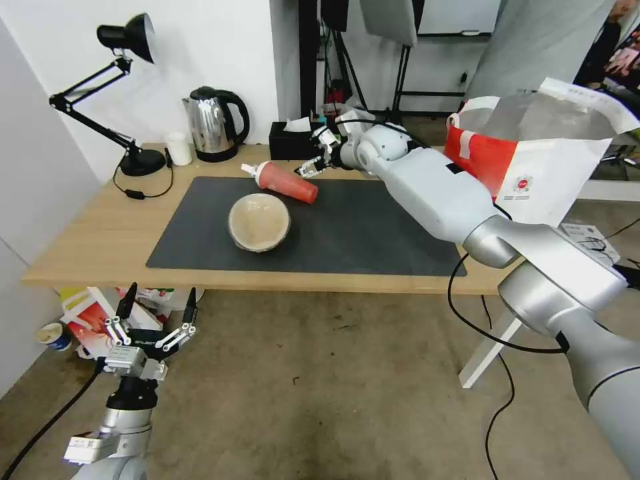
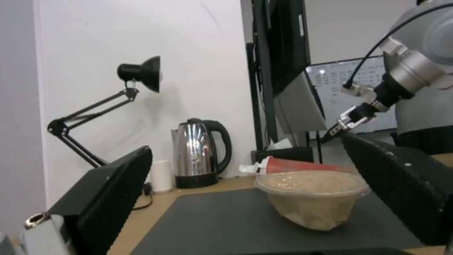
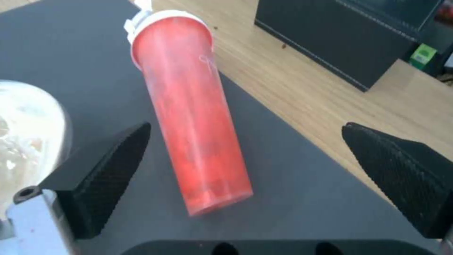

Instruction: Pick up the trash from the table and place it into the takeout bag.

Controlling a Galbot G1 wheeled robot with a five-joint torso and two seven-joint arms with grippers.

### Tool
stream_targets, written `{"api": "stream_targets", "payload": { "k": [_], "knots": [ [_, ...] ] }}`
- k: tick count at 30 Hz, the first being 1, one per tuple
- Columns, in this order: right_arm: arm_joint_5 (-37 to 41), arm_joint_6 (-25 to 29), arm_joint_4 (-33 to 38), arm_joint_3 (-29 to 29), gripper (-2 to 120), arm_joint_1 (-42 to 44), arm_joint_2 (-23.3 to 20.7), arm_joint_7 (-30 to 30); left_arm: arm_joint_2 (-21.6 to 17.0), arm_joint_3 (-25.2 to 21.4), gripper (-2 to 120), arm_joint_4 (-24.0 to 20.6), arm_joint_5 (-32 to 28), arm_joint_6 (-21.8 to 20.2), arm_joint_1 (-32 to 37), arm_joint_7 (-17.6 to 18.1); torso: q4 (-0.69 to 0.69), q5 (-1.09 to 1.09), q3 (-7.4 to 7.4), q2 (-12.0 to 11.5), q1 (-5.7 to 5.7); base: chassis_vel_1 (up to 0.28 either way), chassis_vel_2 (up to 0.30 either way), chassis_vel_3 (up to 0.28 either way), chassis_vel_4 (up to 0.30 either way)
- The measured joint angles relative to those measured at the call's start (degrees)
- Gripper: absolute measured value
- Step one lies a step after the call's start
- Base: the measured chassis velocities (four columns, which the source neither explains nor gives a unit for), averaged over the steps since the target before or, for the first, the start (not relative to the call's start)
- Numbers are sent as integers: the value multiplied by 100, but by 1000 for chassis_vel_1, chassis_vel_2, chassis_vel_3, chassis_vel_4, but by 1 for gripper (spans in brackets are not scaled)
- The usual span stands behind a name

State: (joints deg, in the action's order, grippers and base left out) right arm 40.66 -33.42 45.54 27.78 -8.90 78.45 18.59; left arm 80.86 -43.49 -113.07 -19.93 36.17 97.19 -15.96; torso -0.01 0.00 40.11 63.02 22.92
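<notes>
The long light-wood tabletop (image 1: 100,247) carries a dark grey rectangular mat (image 1: 360,233), and at its right end stands the big boxy white takeout bag with red patches (image 1: 533,167), its mouth open. The right arm reaches across the mat, and the right gripper (image 1: 312,165) hovers just beside the base end of the tall red translucent drink cup with a white spouted lid (image 3: 189,113). The cup lies on its side at the mat's far edge, its long axis running from the lid on the left to the base on the right, towards the gripper. In the right wrist view the black fingers (image 3: 108,166) are spread wide apart, one to each side of the cup body, touching nothing. The round beige lidded takeout bowl (image 1: 259,221) sits upright mid-mat, just in front of the cup. The left gripper (image 1: 157,320) is parked below the front edge, fingers apart, so the right arm is much the nearer
</notes>
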Motion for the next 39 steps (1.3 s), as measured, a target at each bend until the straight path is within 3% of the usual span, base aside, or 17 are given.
{"api": "stream_targets", "payload": {
  "k": [23,39],
  "knots": [
    [-375,64,-484,-197,100,37,493,264,0,0,100,0,0,0,0,0,2,0,0,0,0,0,0,0,0],
    [-639,265,-548,-216,100,222,473,314,0,0,100,0,0,0,0,0,1,0,0,0,0,0,0,0,0]
  ]
}}
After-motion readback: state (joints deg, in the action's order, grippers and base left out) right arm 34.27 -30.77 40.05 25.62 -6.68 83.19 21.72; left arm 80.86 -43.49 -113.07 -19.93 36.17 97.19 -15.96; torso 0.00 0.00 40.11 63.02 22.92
